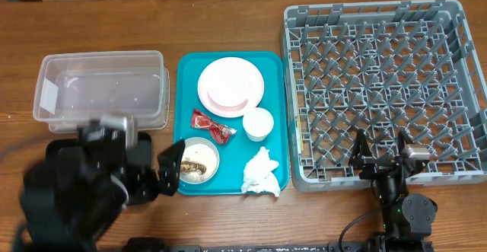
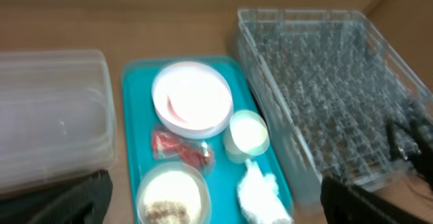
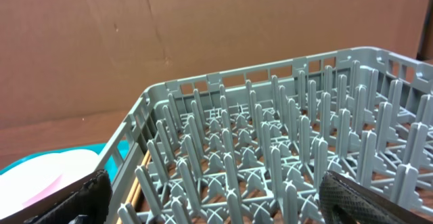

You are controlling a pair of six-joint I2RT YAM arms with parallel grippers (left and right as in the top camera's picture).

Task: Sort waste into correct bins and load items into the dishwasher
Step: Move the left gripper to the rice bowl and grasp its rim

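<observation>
Overhead, the left claw (image 1: 171,168) is spread wide at the near-left corner of the teal tray (image 1: 186,69), just beside the bowl (image 1: 198,161). The bowl holds rice (image 1: 199,163) and a brown scrap. The left wrist view confirms the gap: both dark fingers (image 2: 67,197) sit far apart at the frame's bottom corners. The right claw (image 1: 379,149) also gapes, empty, over the near edge of the rack (image 1: 380,84).

On the teal tray, the plate (image 1: 230,86) lies at the far end and the cup (image 1: 257,123) sits right of centre. The wrapper (image 1: 213,125) is between plate and bowl, and the napkin (image 1: 260,173) is at the near-right corner. The tub (image 1: 99,84) stands empty on the worktop (image 1: 228,16), left of the tray. The black tray (image 1: 61,149) is mostly hidden under the left arm.

The bowl looks like the first target. The claw should pinch its rim on the side away from the wrapper, lift it level so no rice spills, and tip it only once over a bin. The wrapper lies close, so a careless close could trap it too.

The tub's white label (image 1: 48,96) shows no legible writing, and the wrapper's print is too small to read.
</observation>
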